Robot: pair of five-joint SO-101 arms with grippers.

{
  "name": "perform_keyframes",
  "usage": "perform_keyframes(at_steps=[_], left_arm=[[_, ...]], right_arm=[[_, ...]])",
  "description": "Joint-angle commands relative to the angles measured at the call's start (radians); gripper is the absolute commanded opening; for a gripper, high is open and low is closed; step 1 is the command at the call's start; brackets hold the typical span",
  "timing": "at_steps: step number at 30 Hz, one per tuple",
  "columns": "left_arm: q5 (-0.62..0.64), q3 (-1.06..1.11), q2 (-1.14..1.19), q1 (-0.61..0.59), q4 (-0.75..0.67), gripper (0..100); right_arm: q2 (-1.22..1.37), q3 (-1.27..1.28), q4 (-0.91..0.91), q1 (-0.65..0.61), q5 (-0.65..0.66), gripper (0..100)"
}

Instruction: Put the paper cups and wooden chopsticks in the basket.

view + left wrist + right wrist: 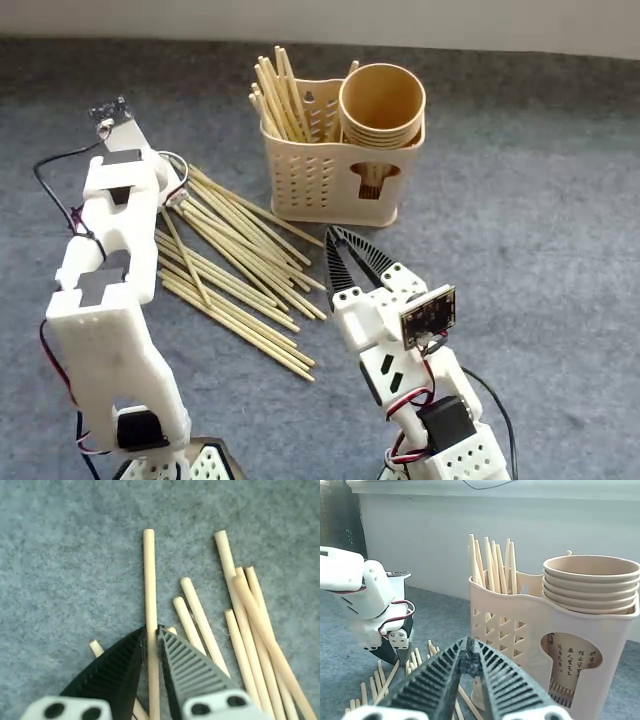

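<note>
Your left pincer [151, 629] is clenching one chopstick [149, 575], its long axis running out past the tips; the basket [310, 185] is sitting nearer your right pincer [336, 240], clenched empty.

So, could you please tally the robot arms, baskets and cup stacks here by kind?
Robot arms: 2 (left arm, right arm)
Basket: 1
Stack of paper cups: 1
Total: 4
Wooden chopsticks: too many overlapping to count.
</note>
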Motion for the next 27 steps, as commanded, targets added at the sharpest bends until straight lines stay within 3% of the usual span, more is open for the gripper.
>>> perform_keyframes(at_steps=[1,6,16,27], left_arm=[[0.008,-0.021,0.001,-0.008,0.003,1],[0.061,-0.038,-0.002,-0.004,0.060,1],[0.086,-0.288,-0.002,0.051,0.442,1],[0.087,-0.558,-0.002,0.110,0.755,1]], right_arm=[[-0.013,0.097,0.002,0.010,0.002,0.6],[-0.013,0.097,0.002,0.010,0.002,0.6],[-0.013,0.097,0.002,0.010,0.003,0.6],[-0.013,0.097,0.002,0.008,0.064,0.6]])
